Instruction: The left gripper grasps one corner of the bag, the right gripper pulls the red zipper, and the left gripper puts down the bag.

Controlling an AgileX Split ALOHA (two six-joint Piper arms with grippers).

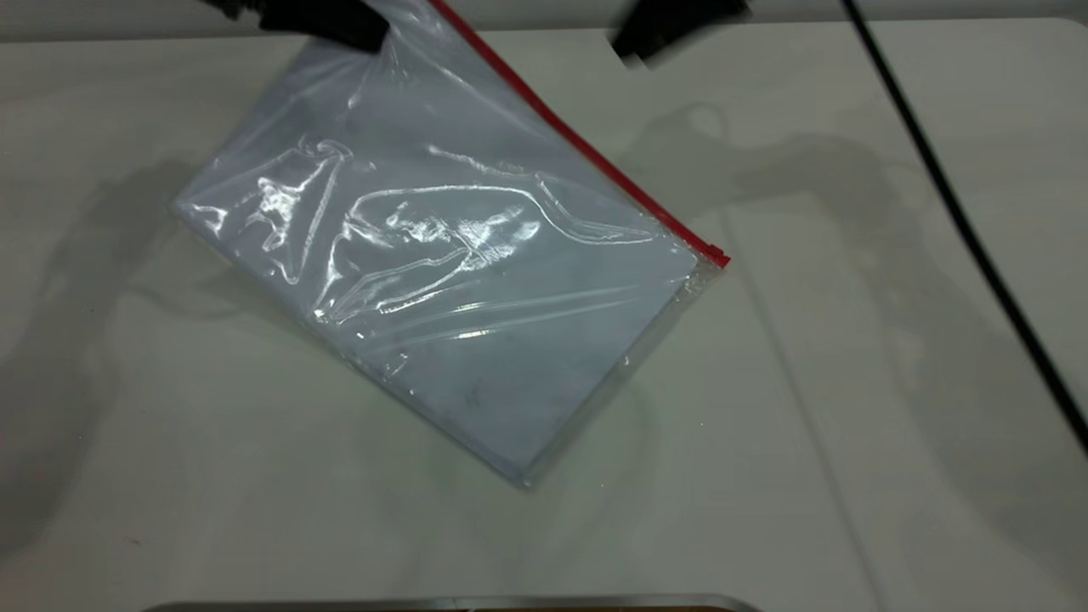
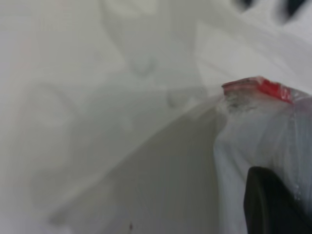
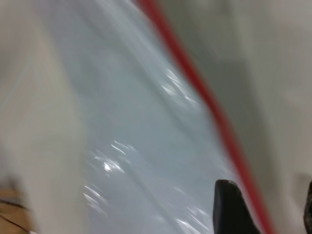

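Both arms far side | left gripper fingers pinch bag | right gripper apart

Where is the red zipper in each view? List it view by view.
Exterior: the zipper runs diagonally from top centre down to the bag's right corner.
Left wrist: only its end shows, upper right.
Right wrist: a diagonal strip from top centre to the lower right.
Shared landmark: the bag's clear plastic beside the red edge.

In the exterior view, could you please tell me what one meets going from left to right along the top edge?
Left gripper on the bag corner → red zipper → right gripper → black cable.
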